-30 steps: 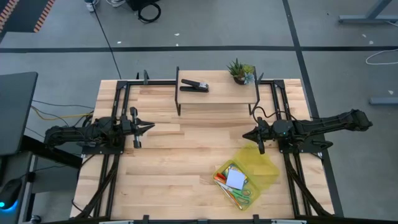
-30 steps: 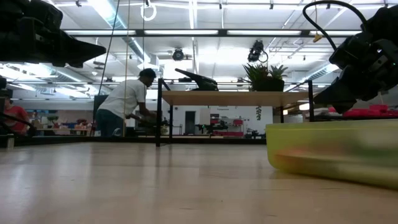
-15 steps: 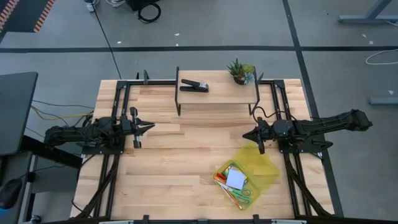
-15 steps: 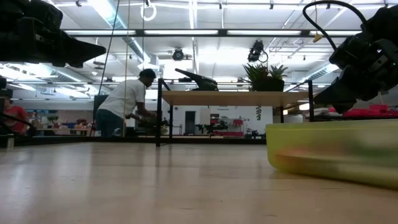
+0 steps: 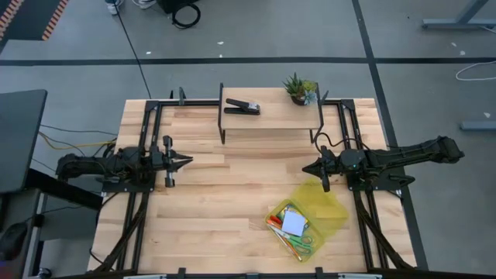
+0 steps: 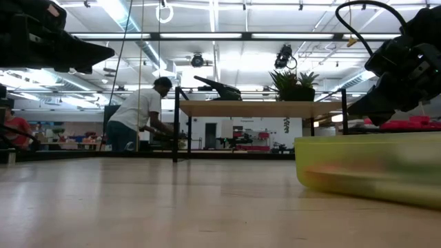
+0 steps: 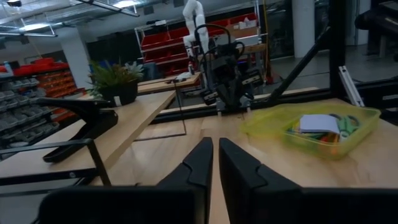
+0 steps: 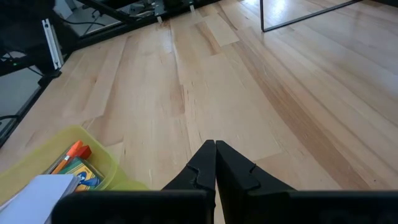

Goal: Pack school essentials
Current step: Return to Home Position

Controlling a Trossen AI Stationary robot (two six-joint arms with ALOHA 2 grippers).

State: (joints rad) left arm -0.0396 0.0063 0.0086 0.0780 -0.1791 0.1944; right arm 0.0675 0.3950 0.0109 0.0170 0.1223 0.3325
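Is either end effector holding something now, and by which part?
Nothing is held: the left end effector and the right end effector are both shut and empty.

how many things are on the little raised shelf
2: the black stapler on the left half of the shelf, the potted plant near its right end. No others show.

Robotics workshop: red storage bins (image 7: 45, 65), white robot arm (image 7: 193, 17) behind.

the box (image 5: 324, 203) sits on the worktop (image 5: 225, 201), front right, holding the scissors (image 5: 301, 243) and pencils (image 5: 274, 225) with the notepad (image 5: 294, 223) on top. at the back, a shelf (image 5: 271, 118) carries the stapler (image 5: 242, 107) on its left and the plant (image 5: 300, 87) on its right end.
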